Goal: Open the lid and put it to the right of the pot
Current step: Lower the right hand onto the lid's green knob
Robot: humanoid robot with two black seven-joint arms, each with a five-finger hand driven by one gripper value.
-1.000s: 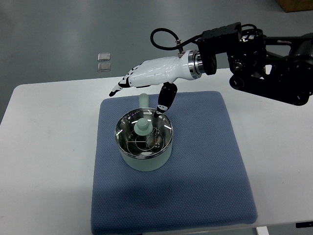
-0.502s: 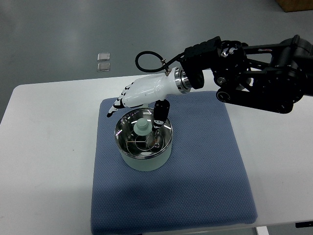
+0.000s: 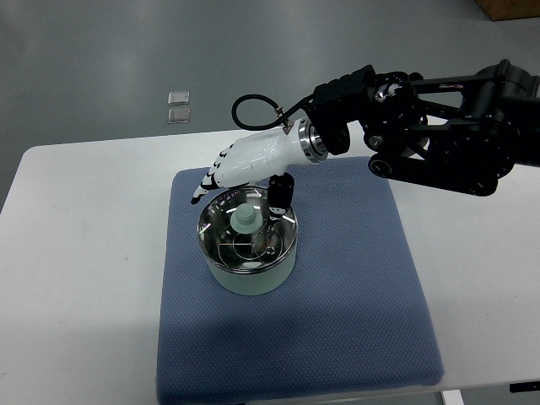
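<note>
A pale green pot (image 3: 250,272) stands on the blue mat (image 3: 337,295) with a glass lid (image 3: 245,239) on it; the lid has a pale green knob (image 3: 244,219). My right hand (image 3: 240,190), white with black fingertips, hovers just behind and above the knob. Its fingers (image 3: 207,180) stretch out to the left and its thumb (image 3: 278,196) points down beside the knob, at the lid's far right edge. The fingers are spread and hold nothing. The left arm is out of view.
The mat lies on a white table (image 3: 76,253). Two small clear packets (image 3: 178,105) lie on the grey floor beyond the table's far edge. My black right arm (image 3: 439,126) spans the far right of the table.
My right hand has come down and forward toward the pot, now lower over the lid's far side, with the thumb closer to the knob. Pot and lid have not moved.
</note>
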